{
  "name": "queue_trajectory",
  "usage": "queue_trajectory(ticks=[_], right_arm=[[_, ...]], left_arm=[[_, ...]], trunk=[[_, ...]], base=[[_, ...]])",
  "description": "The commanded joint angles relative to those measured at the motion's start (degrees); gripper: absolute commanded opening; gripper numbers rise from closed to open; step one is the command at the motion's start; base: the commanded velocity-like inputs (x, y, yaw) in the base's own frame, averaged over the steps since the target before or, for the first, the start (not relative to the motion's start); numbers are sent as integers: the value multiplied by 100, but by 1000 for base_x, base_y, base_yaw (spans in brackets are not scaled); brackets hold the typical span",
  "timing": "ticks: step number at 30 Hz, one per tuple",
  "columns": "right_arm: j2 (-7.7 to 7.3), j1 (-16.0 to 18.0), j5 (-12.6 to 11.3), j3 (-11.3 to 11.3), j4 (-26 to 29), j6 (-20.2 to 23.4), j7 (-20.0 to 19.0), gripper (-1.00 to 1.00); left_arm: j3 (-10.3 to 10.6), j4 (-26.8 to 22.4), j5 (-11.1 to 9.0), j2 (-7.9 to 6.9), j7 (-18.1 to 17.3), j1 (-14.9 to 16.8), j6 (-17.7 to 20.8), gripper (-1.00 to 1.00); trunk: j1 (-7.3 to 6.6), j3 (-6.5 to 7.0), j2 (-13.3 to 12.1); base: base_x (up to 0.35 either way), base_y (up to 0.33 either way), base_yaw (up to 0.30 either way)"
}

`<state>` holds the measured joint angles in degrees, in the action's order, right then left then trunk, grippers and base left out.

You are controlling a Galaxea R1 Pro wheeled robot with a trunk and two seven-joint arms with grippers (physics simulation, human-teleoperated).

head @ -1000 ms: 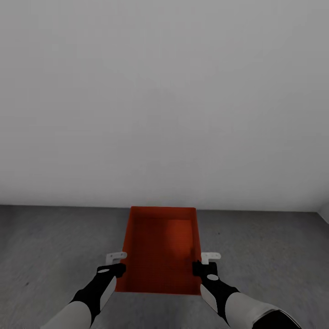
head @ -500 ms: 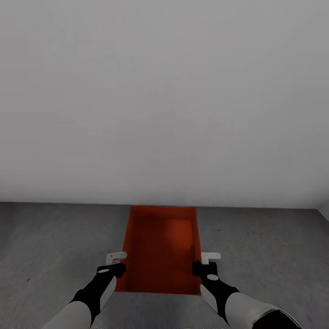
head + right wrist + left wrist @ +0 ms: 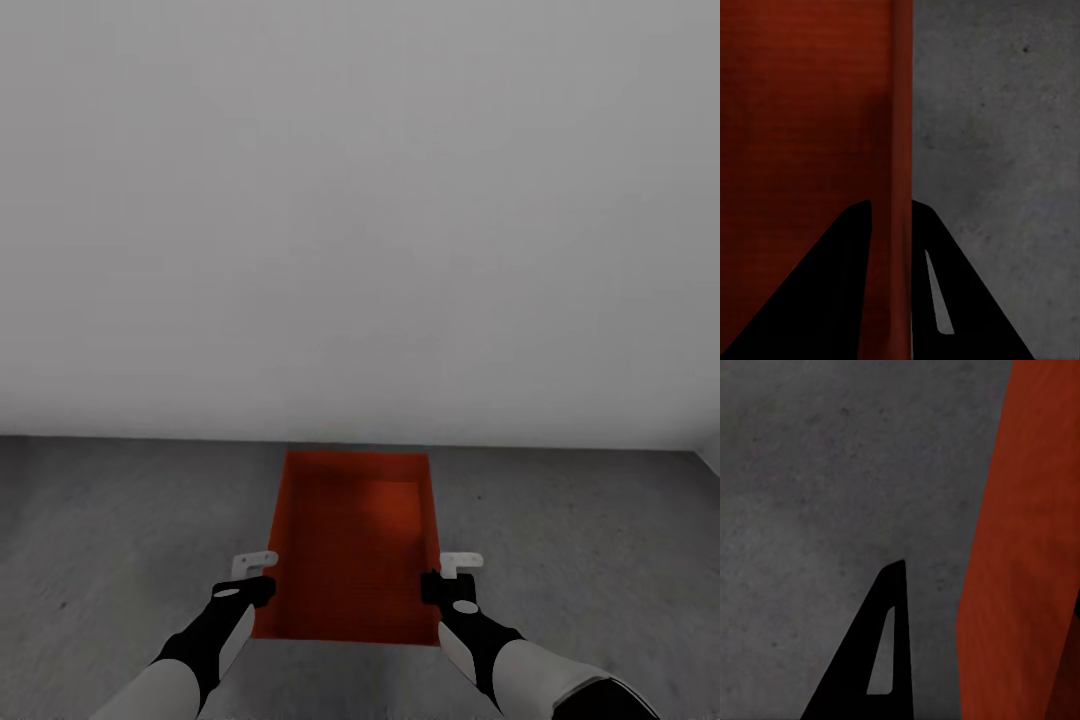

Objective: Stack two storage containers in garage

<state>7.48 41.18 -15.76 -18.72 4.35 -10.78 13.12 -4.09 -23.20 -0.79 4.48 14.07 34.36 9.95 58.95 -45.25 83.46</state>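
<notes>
Readable text: none.
Storage container [image 3: 350, 545]: plain orange-red walls, no label or number.
Wall [image 3: 360, 200]: plain white, no sign.
Floor [image 3: 120, 520]: bare grey, unmarked.

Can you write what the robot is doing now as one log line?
place: grey floor by white wall | held: orange container | left gripper: open around wall | right gripper: on wall

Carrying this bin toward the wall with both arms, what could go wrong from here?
The storage container is held only by one thin side wall: the right gripper pinches it, the left gripper is open around the other. If that grip slips, it could tilt or drop to the floor. Its far end also sits near the white wall, so driving on may bump it.
</notes>
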Motion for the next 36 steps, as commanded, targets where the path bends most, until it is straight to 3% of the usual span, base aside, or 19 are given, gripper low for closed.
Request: queue_trajectory(ticks=[1, 36], right_arm=[[-1, 4, -58, -27, -4, -30, 24, -100], [-1, 4, -59, -27, -4, -30, 24, -100]], left_arm=[[-57, -19, 97, -53, 34, 0, 43, -100], [-57, -25, 97, -52, 34, 0, 43, -100]], trunk=[[-1, -13, 2], [-1, -332, 2]], base=[[0, 0, 0], [0, 0, 0]])
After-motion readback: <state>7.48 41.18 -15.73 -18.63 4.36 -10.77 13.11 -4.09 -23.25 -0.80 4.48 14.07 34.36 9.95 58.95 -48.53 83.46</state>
